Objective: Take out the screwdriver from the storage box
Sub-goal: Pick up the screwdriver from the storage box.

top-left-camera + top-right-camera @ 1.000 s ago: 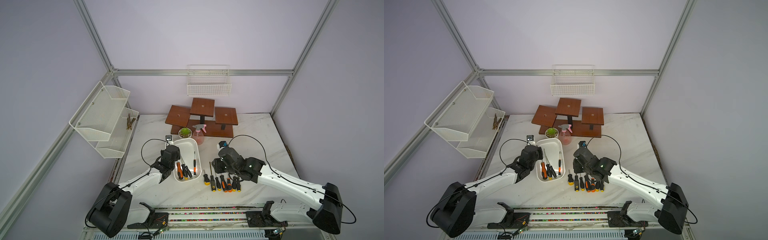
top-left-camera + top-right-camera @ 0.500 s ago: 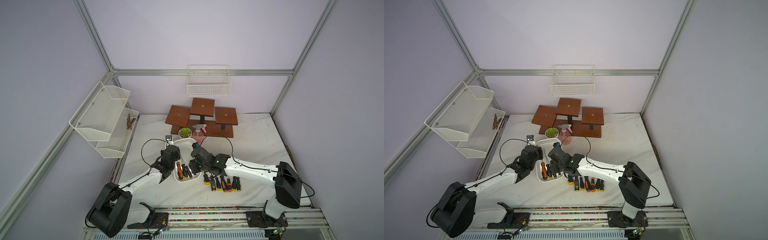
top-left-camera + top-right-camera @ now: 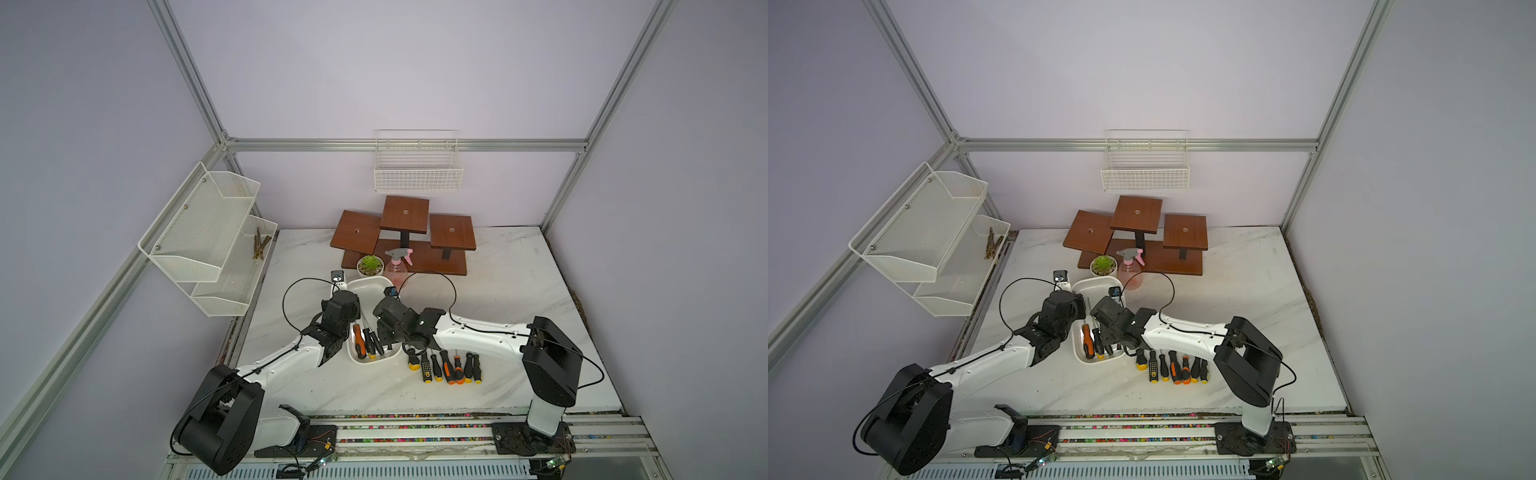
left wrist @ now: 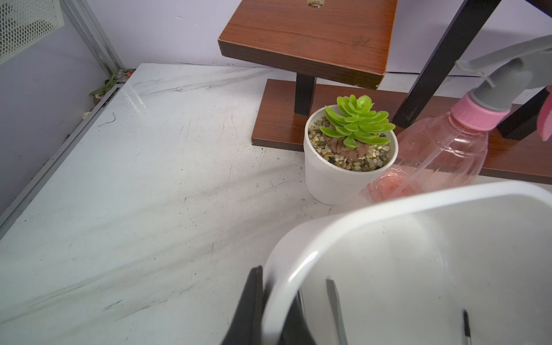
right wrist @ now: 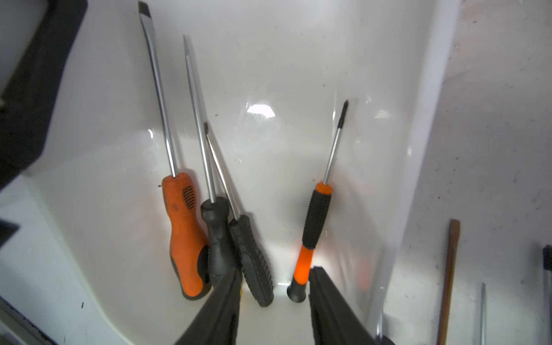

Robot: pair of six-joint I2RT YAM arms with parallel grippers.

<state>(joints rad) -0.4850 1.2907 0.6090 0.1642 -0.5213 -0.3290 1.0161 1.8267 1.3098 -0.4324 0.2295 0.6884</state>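
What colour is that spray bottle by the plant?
The bottle is clear pink, with a grey spray head; left wrist view shows it best.

White glossy plastic storage box (image 3: 368, 291) on white marble tabletop (image 3: 519, 282). Four steel-shafted screwdrivers (image 3: 365, 341) in it. Row of black-and-orange-handled screwdrivers (image 3: 446, 368) just right. Green succulent in white pot (image 3: 370, 266) behind box.

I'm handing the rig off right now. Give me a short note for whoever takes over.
Left pincer: shut on the storage box rim.
Right pincer: open over the box, straddling the butt of the slim orange-black screwdriver, not gripping.
Done: a row of screwdrivers lies on the table beside the box.
Left: the slim one and three others are in the box; close, lift out.
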